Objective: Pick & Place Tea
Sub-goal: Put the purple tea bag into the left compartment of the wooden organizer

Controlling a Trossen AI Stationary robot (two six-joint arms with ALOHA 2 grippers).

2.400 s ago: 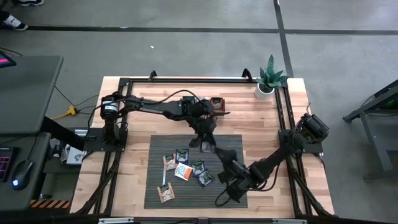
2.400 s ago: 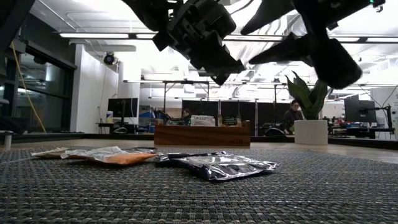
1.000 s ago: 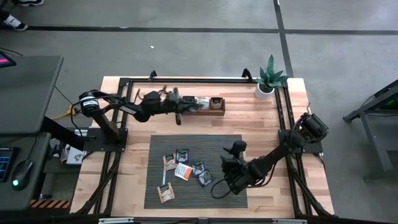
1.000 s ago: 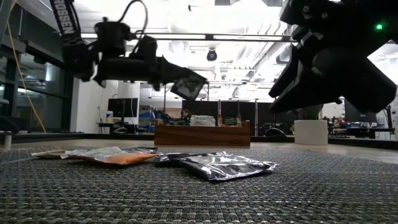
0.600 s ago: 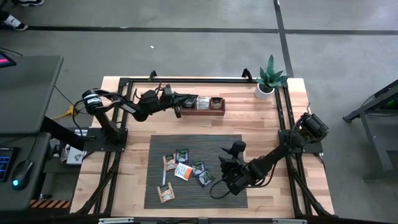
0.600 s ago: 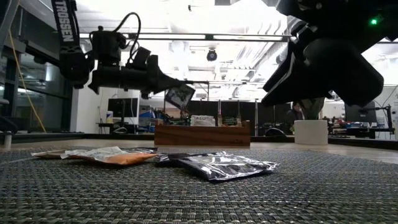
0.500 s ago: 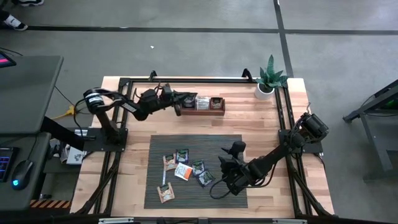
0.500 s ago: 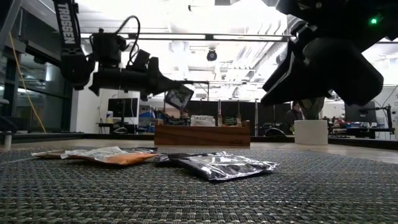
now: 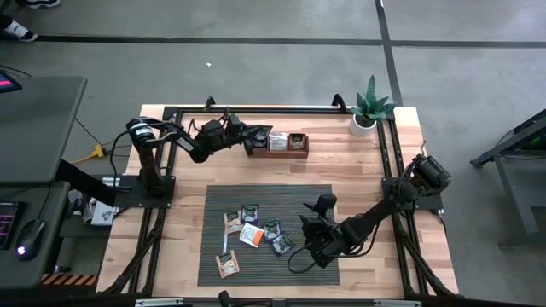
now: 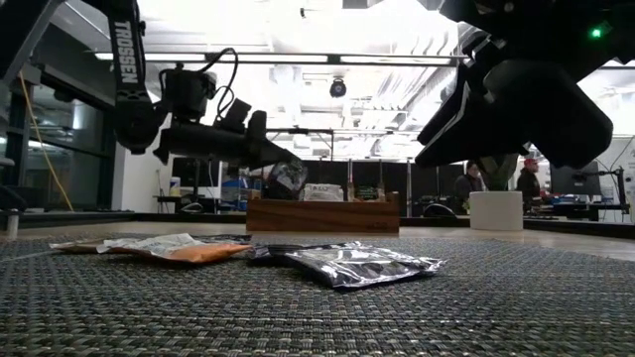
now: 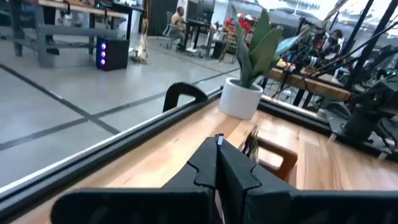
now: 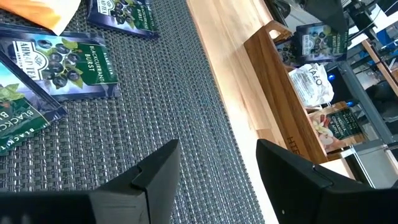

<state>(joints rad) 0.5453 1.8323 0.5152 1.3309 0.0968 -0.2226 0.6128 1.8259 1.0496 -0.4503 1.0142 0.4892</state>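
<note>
My left gripper (image 9: pixel 250 136) is shut on a dark tea sachet (image 10: pixel 289 178) right over the left end of the wooden box (image 9: pixel 286 142) at the table's far side. In the left wrist view the sachet shows edge-on (image 11: pixel 219 138) between the shut fingers. Several sachets (image 9: pixel 256 232), orange, tan and dark, lie flat on the grey woven mat (image 9: pixel 316 200). My right gripper (image 12: pixel 217 168) is open and empty, a little above the mat to the right of those sachets (image 12: pixel 62 62). My left gripper pinches the dark sachet by its upper edge (image 10: pixel 286 167) between its two fingers. The fingers come from the table's left side, slanting down. The sachet hangs tilted below the fingertips, its lower end just above the box's left end (image 10: pixel 260 206).
The wooden box holds other sachets (image 12: pixel 317 37) standing in it. A potted plant (image 9: pixel 367 115) stands at the far right corner. A black frame rail (image 11: pixel 124 149) runs along the table's far edge. People show in the room behind (image 10: pixel 526 183).
My left gripper has moved across toward the wooden box's left end with the dark sachet, tipping its fingers downward; the sachet now hangs just above the box. My right gripper has stayed open over the mat.
</note>
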